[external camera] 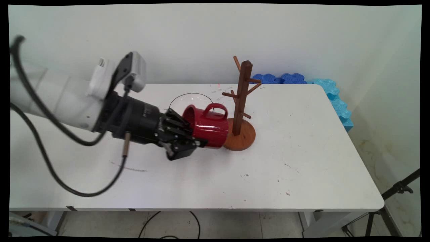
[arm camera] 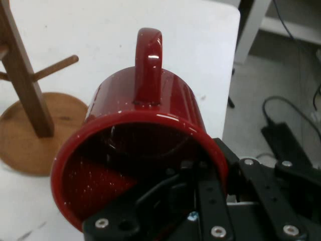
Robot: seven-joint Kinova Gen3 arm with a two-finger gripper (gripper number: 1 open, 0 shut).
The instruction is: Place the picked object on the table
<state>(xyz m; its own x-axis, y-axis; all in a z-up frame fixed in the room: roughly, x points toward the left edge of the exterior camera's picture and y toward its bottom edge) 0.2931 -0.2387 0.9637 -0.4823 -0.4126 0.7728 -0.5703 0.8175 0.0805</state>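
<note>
My gripper (external camera: 198,143) pinches the red mug's (external camera: 208,126) rim, mug sideways; wooden mug tree (external camera: 242,101) just beside; glass bowl (external camera: 190,100) behind.

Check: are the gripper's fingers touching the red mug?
Touching. The hand view shows one finger inside the red mug and one outside, clamping its rim; gripper.

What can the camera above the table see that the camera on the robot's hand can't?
Only the main view shows the clear glass bowl behind the mug, the blue foam pieces by the wall and the mug tree's top. Only the hand view shows inside the red mug, where one finger reaches over the rim. Both show the end effector gripping the mug on its side, handle up, beside the wooden mug tree.
</note>
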